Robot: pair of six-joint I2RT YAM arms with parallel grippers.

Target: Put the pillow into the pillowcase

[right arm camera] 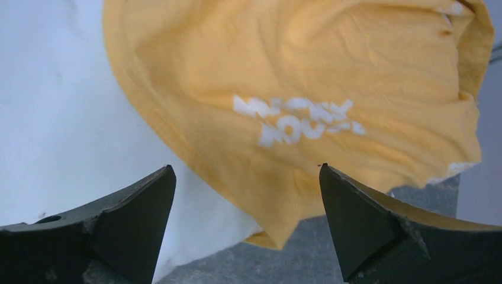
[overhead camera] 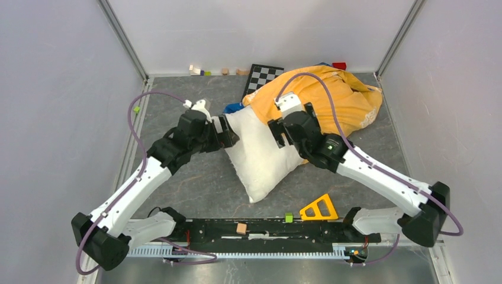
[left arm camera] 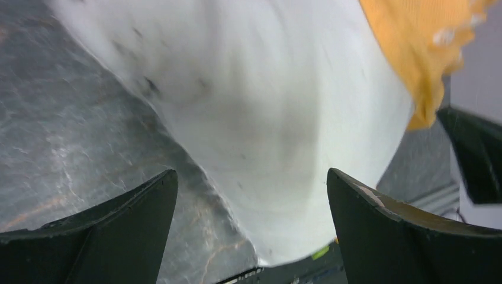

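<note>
The off-white pillow (overhead camera: 260,160) lies at the middle of the mat with its near corner pointing toward the arm bases. Its far end is covered by the orange-yellow pillowcase (overhead camera: 340,97), which is bunched at the back right. My left gripper (overhead camera: 229,133) stands open at the pillow's left edge, and the pillow (left arm camera: 266,112) fills the space ahead of its fingers with the pillowcase hem (left arm camera: 414,47) beyond. My right gripper (overhead camera: 279,131) is open over the pillowcase's edge. The lettered pillowcase (right arm camera: 308,89) and the pillow (right arm camera: 53,106) lie just ahead of my right gripper (right arm camera: 245,174), which holds nothing.
A checkerboard (overhead camera: 263,74), a blue cloth (overhead camera: 232,108), a red block (overhead camera: 339,65) and small blocks (overhead camera: 198,71) sit at the back. A yellow triangle (overhead camera: 318,208), a green cube (overhead camera: 289,217) and a wooden cube (overhead camera: 241,228) lie near the base rail. Walls close in on three sides.
</note>
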